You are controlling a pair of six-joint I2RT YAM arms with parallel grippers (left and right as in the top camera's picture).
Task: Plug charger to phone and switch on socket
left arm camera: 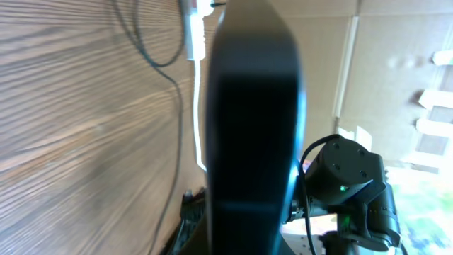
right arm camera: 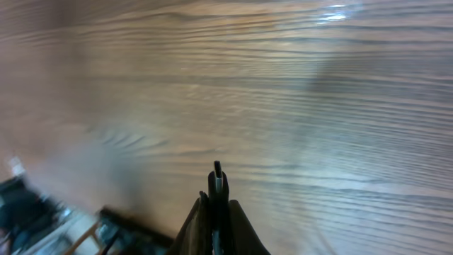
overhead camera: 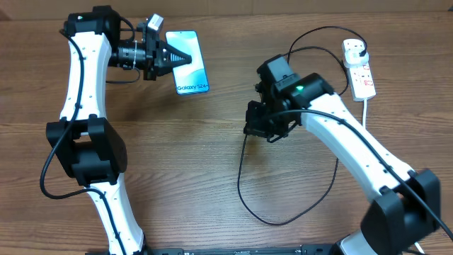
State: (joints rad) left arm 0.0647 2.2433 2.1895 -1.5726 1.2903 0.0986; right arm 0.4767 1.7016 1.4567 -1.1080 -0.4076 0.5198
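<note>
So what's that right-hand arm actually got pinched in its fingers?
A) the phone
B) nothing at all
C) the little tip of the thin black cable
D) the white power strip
C: the right wrist view shows the right gripper closed on the charger's connector tip, while the phone is in the left gripper and the socket lies apart from both.

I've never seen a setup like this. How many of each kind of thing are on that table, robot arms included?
Robot arms: 2
Phone: 1
Charger cable: 1
Power strip: 1
Total: 5
</note>
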